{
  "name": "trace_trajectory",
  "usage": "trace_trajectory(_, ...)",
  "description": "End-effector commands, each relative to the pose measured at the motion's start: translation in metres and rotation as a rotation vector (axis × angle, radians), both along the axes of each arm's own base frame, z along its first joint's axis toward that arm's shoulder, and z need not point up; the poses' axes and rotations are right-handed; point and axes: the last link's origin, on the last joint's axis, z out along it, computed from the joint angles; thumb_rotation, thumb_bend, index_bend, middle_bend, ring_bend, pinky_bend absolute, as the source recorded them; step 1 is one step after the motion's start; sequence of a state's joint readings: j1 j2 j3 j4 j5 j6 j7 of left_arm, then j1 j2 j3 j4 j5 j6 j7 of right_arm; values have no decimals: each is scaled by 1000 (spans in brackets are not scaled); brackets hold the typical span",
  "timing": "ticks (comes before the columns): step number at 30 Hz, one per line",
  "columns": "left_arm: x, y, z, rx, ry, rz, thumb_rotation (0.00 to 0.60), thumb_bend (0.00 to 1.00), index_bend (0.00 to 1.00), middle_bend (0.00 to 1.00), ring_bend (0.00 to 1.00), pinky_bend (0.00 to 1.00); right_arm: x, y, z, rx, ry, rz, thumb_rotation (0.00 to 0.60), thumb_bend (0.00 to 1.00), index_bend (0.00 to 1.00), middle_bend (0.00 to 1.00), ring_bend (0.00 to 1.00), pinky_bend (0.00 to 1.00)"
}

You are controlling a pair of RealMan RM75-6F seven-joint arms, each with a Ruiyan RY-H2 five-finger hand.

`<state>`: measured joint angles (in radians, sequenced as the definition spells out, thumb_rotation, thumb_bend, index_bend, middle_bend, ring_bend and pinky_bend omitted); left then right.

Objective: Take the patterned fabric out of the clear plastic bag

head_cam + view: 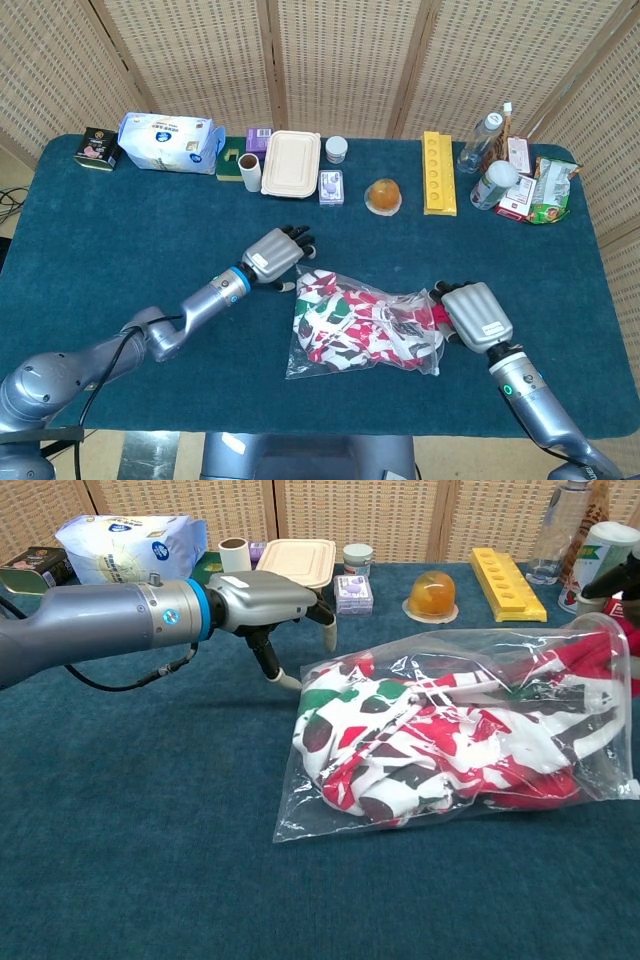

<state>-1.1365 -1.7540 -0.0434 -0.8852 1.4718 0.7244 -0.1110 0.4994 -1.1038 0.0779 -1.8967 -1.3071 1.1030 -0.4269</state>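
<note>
The clear plastic bag (330, 362) rests its left end on the blue table (120, 230), its right end held up off it, with the red, green and white patterned fabric (350, 320) bunched inside it. My left hand (275, 255) hovers at the bag's far left corner, fingers spread with nothing in them; in the chest view the left hand (265, 595) has its thumb pointing down just beside the bag (300, 825). My right hand (478, 315) sits at the bag's right, open end, fingers curled over a red end of the fabric (430, 740) that pokes out there. In the chest view only its dark fingertips (608, 580) show.
Along the table's far edge stand a tissue pack (168, 142), a beige lunch box (291, 163), an orange domed item (383, 195), a yellow tray (438, 172), bottles (480, 140) and snack packs (545, 190). Wicker screens stand behind the table.
</note>
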Motion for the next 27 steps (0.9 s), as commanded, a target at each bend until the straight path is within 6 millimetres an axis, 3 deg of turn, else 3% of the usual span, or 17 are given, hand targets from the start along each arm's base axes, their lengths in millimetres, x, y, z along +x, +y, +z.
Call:
trace_trajectory(1, 8, 3, -6, -7, 14, -3, 595, 242, 327, 194, 81, 197, -1, 0, 1, 0, 1, -3, 600, 476, 621, 417, 560, 539)
trace_trajectory(12, 13, 4, -16, -21, 92, -22, 556, 413, 411, 192, 78, 184, -5, 0, 4, -8, 0, -15, 600, 476, 624, 421, 560, 539)
trace_trajectory(19, 8, 5, -15, -24, 109, -12, 576, 469, 444, 192, 78, 182, -6, 0, 4, -5, 0, -20, 600, 475, 626, 425, 561, 540)
trace_trajectory(27, -2, 4, -7, -24, 103, -2, 600, 538, 569, 192, 78, 182, -6, 2, 6, -9, -10, -24, 600, 476, 631, 430, 562, 540)
